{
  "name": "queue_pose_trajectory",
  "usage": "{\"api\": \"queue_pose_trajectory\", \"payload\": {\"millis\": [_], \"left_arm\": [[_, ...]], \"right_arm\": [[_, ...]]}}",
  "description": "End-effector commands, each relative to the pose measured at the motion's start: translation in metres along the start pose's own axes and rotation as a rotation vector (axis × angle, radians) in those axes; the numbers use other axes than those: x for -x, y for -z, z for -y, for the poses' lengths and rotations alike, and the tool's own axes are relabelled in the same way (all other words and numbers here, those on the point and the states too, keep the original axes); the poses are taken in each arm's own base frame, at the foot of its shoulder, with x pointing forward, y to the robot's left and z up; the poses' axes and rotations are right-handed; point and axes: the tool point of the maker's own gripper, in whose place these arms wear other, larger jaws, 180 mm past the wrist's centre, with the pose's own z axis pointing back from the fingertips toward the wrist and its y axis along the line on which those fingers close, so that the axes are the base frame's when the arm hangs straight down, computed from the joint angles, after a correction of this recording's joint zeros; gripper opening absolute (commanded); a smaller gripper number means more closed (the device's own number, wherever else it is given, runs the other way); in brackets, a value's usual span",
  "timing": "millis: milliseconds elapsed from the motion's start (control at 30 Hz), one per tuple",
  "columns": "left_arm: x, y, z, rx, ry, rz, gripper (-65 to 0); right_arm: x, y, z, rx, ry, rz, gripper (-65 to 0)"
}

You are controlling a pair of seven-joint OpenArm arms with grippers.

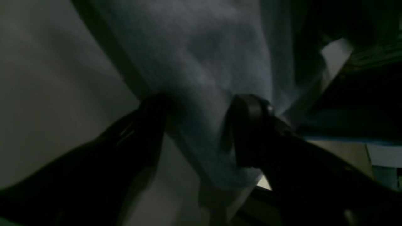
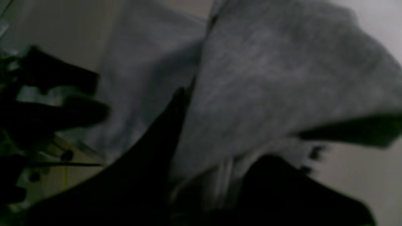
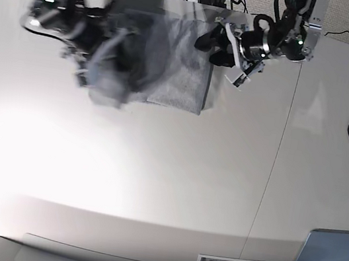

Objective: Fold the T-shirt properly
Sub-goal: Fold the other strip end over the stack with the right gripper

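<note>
Clearly, the fold is judged to be under way, not finished: part of the T-shirt point(image 3: 182, 78) lies flat as a rectangle at the far side of the table point(image 3: 164, 189), while its left portion is bunched and held raised by the right gripper point(image 3: 88, 62), whose jaws are closed on the cloth. The left gripper point(image 3: 216, 47) is seen with jaws partly open at the shirt's right edge, with cloth between them and no grip made out. One T-shirt and two grippers are counted.

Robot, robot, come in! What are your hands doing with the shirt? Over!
Right hand shut on T-shirt, lifting one side. Left hand open, cloth between its fingers. Nothing in the way. Over.
</note>
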Motion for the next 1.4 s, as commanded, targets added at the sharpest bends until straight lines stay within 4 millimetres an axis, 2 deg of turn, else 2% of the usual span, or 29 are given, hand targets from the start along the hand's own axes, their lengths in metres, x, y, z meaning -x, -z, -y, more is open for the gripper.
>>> {"api": "queue_pose_trajectory", "payload": {"millis": [0, 67, 133, 367, 533, 567, 667, 833, 933, 1033, 1100, 1133, 1200, 1267, 1367], "left_arm": [[-0.013, -0.001, 0.005, 0.017, 0.015, 0.047, -30.7], [-0.016, -0.001, 0.005, 0.019, 0.015, 0.063, -30.7], [-0.015, -0.001, 0.005, 0.017, 0.016, 0.062, -30.7], [-0.012, -0.001, 0.001, -0.002, 0.034, 0.043, -30.7], [-0.012, -0.002, 0.000, -0.004, 0.035, 0.041, -30.7], [-0.012, -0.002, 0.000, -0.006, 0.035, 0.041, -30.7], [-0.014, -0.007, -0.010, -0.033, 0.024, 0.054, -30.7], [-0.018, -0.027, -0.033, -0.084, -0.024, 0.075, -30.7], [-0.022, -0.042, -0.041, -0.074, -0.043, 0.107, -30.7], [-0.034, -0.064, -0.055, -0.104, -0.076, 0.175, -30.9], [-0.048, -0.080, -0.060, -0.123, -0.086, 0.244, -35.2], [-0.055, -0.087, -0.059, -0.116, -0.084, 0.276, -39.6], [-0.063, -0.094, -0.043, -0.049, -0.053, 0.288, -51.1], [-0.064, -0.092, -0.021, 0.045, -0.051, 0.262, -59.6], [-0.059, -0.083, 0.014, 0.205, -0.050, 0.210, -61.3]], "right_arm": [[-0.013, 0.002, -0.013, -0.028, -0.017, 0.048, -65.0], [-0.013, 0.013, -0.033, -0.053, -0.037, 0.043, -65.0], [-0.014, 0.021, -0.044, -0.038, -0.056, 0.040, -65.0], [-0.019, 0.033, -0.064, -0.022, -0.156, 0.062, -65.0], [-0.023, 0.033, -0.091, -0.135, -0.171, 0.090, -40.6], [-0.024, 0.032, -0.100, -0.180, -0.155, 0.102, -38.8], [-0.033, 0.028, -0.123, -0.287, -0.125, 0.149, -38.8], [-0.051, 0.021, -0.148, -0.398, -0.114, 0.226, -38.8], [-0.055, 0.019, -0.144, -0.365, -0.145, 0.231, -38.8], [-0.058, 0.018, -0.131, -0.272, -0.209, 0.230, -38.8], [-0.058, 0.019, -0.114, -0.171, -0.245, 0.211, -39.0], [-0.056, 0.021, -0.103, -0.109, -0.251, 0.194, -39.1], [-0.054, 0.022, -0.075, 0.029, -0.256, 0.170, -41.3], [-0.059, 0.018, -0.049, 0.161, -0.277, 0.175, -49.6], [-0.070, 0.007, -0.010, 0.349, -0.323, 0.194, -61.3]]}}
